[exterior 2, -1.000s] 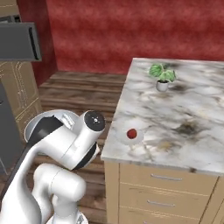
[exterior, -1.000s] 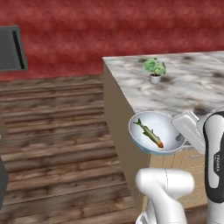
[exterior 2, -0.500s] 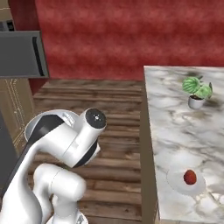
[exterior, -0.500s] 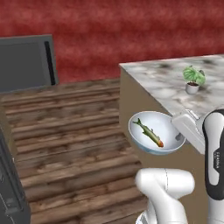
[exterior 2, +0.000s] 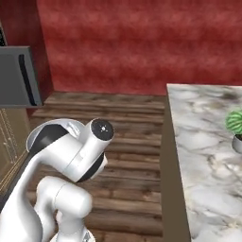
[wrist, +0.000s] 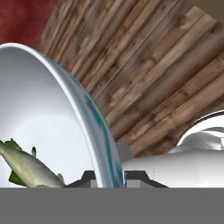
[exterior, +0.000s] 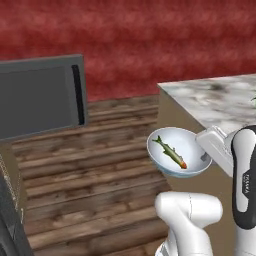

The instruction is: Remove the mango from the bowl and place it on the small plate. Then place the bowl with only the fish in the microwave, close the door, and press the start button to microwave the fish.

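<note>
I see the bowl (exterior: 179, 158) up in the air, out past the edge of the stone counter (exterior: 220, 100) and over the wooden floor (exterior: 90, 185). My gripper (wrist: 108, 177) holds it by the rim. In the hand view the two finger tips sit tight on each side of the bowl's thin blue-edged wall, so the fingers are closed on the bowl. The fish (exterior: 171, 152) lies inside the bowl, with its orange-red end pointing toward the arm in the left base view. In the hand view I can see the fish (wrist: 26, 166) low in the bowl, with a bit of green under it. The door (exterior: 42, 96) is a big dark grey panel off to the left, with its black handle standing upright near its right edge. In the right base view the door (exterior 2: 16, 75) is at the far left. A small green plant (exterior 2: 235, 125) in a pot stands on the counter at the right.
</note>
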{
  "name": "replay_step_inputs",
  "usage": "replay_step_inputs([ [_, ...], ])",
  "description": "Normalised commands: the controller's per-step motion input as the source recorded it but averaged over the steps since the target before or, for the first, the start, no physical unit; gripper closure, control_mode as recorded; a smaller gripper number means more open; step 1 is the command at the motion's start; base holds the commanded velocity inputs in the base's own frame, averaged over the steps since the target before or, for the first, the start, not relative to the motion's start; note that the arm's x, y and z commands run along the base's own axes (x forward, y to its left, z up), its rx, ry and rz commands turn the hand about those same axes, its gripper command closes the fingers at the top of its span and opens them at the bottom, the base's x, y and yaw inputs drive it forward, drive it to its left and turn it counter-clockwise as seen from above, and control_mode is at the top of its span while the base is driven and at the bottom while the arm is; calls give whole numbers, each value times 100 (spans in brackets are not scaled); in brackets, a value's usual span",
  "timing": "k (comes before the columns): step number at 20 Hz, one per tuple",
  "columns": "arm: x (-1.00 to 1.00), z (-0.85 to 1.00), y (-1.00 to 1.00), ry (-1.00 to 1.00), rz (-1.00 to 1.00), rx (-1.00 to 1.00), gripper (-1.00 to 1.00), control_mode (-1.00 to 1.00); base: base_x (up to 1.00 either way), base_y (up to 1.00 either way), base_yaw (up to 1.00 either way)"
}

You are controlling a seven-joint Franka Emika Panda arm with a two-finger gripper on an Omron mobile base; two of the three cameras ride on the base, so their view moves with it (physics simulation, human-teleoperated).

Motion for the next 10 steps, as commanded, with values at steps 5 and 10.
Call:
replay_step_inputs([
  [5, 0, 0, 0, 0, 0, 0, 100, 100, 100, -2, 23],
  [10, 0, 0, 0, 0, 0, 0, 100, 100, 100, -8, 31],
])
